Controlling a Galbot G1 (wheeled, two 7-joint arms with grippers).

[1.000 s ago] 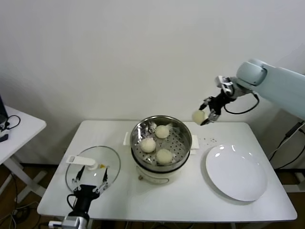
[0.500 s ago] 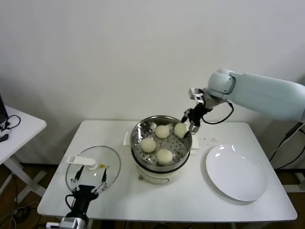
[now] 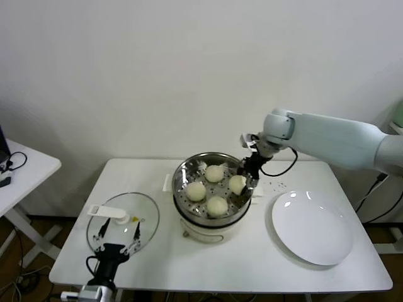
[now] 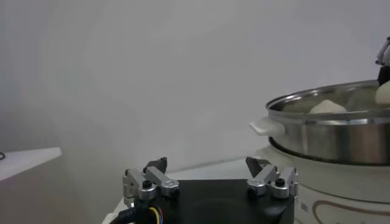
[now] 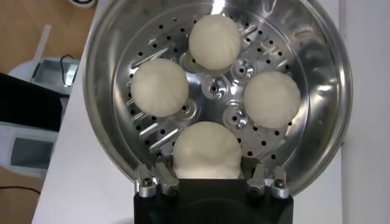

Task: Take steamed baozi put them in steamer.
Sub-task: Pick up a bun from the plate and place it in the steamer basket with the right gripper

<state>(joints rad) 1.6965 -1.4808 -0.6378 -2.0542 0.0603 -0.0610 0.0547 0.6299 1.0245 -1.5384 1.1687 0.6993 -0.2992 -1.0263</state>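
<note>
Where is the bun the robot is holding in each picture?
Head view: the held bun sits in the steamer, between the right gripper fingers.
Left wrist view: bun peeks over the rim.
Right wrist view: bun nearest the camera.
Shared landmark: the steamer's shiny rim.

Pale blue-white right arm (image 3: 334,137), black cable; silver-black fingers (image 4: 159,180).

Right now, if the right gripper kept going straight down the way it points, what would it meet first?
The perforated floor of the steamer, probably: the right gripper holds a baozi just inside the rim, so that bun would touch down first. Depth is hard to judge.
</note>
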